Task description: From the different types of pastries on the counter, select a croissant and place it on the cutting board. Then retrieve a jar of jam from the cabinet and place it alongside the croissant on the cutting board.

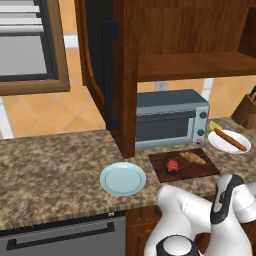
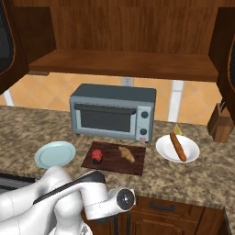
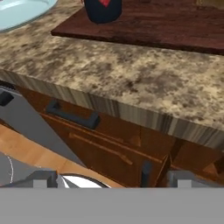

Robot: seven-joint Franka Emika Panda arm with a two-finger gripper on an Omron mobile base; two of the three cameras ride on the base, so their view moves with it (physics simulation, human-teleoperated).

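Observation:
The croissant lies on the cutting board. The jar of jam stands upright on the same board, to the croissant's left and apart from it. A stick pastry rests on a white plate to the right. The cabinet hangs open above, its door swung out to the left. My gripper is open and holds nothing. It sits in front of the counter, above the height of its top and pointing down.
A round light blue plate lies left of the board. The grey-blue toaster oven stands behind the board, with a knife block at the far right. A drawer handle sticks out under the counter.

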